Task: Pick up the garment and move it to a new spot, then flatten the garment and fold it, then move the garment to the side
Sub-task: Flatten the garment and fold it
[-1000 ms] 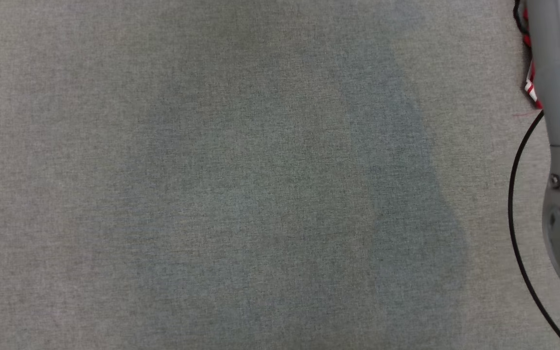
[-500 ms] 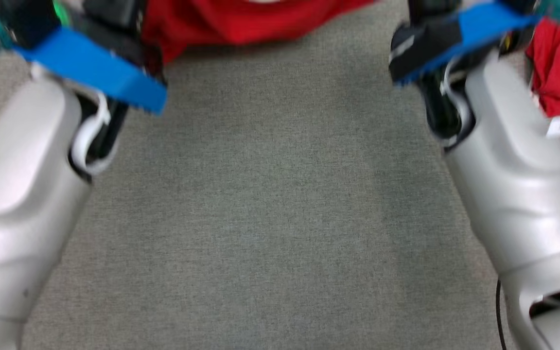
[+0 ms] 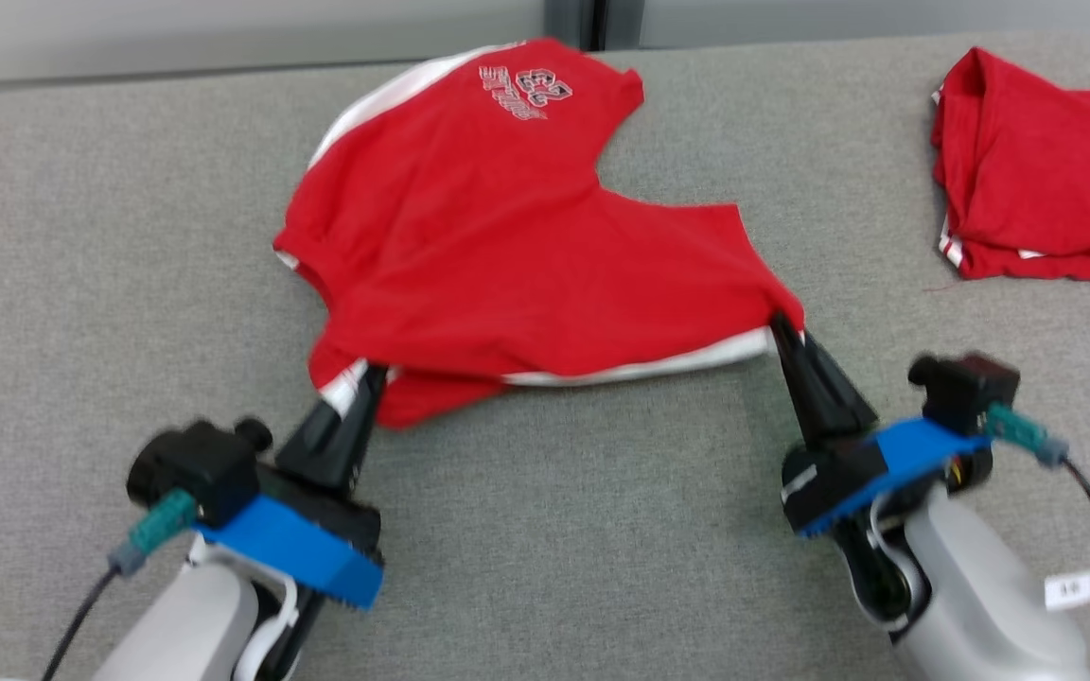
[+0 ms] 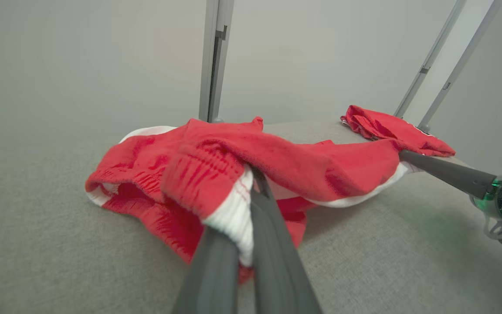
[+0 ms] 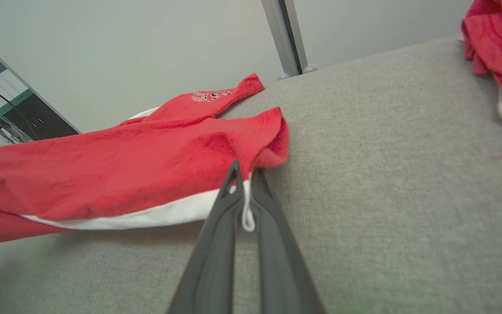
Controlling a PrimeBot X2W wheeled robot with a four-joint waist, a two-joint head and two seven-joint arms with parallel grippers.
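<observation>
My left tool [image 3: 367,378] is pressed together on the gathered waistband of the red garment [image 3: 507,246] at its near left corner. My right tool [image 3: 780,329] pinches the hem of a leg at the near right corner. The garment lies rumpled on the grey table [image 3: 602,530], printed end farthest from me. A second red cloth [image 3: 1037,180] lies well apart on my right.

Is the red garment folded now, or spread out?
Spread, not folded: the red garment lies open but rumpled, its white-trimmed near edge pinched by the left end effector and right end effector.
</observation>
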